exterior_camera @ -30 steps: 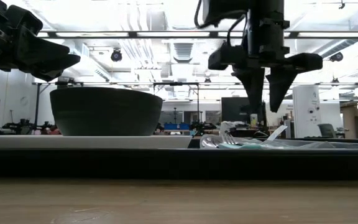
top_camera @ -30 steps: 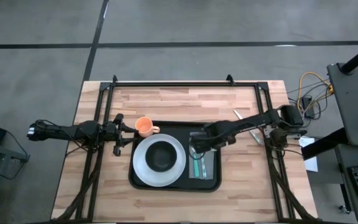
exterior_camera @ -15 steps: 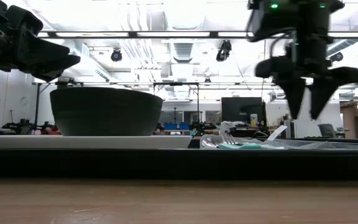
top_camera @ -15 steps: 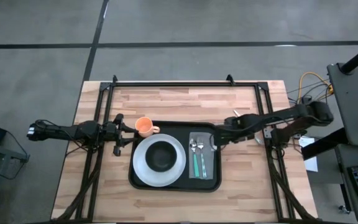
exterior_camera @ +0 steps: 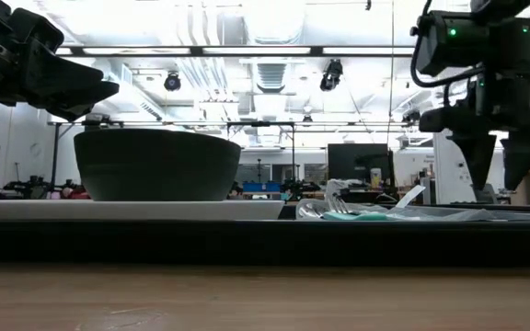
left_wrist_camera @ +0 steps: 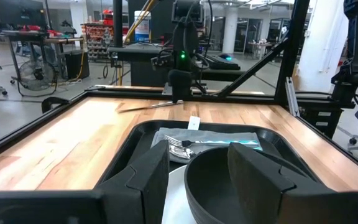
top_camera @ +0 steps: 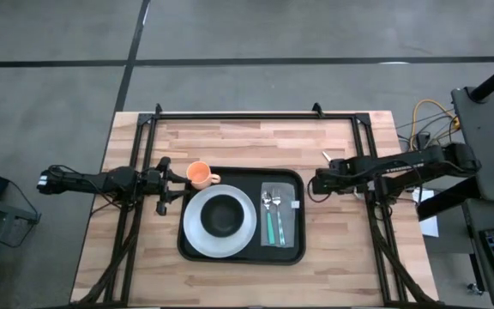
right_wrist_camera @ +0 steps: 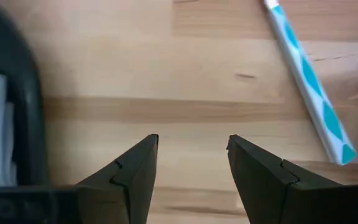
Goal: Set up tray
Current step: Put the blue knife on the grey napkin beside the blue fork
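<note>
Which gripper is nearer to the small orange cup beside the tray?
Left. The left gripper is open just beside the small orange cup. The right gripper, also open, is beyond the large black tray, on the far side.

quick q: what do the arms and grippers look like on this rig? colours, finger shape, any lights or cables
Both arms are matte black, slim and jointed, with black cabling along the links. The left gripper and right gripper each carry two dark wedge-shaped fingers tapering to narrow tips. A green light glows on the right arm's wrist housing. No other markings are readable.
</note>
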Robot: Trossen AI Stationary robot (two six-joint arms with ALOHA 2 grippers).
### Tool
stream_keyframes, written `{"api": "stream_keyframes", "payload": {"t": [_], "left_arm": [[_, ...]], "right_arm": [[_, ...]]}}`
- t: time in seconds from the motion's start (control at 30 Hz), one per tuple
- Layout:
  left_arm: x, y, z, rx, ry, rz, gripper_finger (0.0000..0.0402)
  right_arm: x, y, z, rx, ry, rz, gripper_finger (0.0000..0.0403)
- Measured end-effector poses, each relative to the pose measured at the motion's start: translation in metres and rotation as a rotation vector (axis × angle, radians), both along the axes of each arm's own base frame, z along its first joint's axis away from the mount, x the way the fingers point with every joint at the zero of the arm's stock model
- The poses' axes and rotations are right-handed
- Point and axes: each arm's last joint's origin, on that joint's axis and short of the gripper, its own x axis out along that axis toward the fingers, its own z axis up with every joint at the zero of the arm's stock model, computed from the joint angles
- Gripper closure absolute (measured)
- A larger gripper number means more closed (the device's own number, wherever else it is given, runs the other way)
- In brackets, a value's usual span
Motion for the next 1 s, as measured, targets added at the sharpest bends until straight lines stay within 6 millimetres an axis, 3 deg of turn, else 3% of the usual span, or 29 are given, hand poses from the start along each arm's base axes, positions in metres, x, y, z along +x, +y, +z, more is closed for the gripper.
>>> {"api": "stream_keyframes", "payload": {"t": [0.7,1.0], "left_arm": [[0.000,0.000,0.000,0.000,0.000,0.000,0.0256],[0.000,0.000,0.000,0.000,0.000,0.000,0.0256]], "right_arm": [[-0.018,-0.061,-0.003,-0.008,0.048,-0.062,0.0219],[-0.030,-0.069,-0.014,0.079,0.065,-0.024,0.0220]]}}
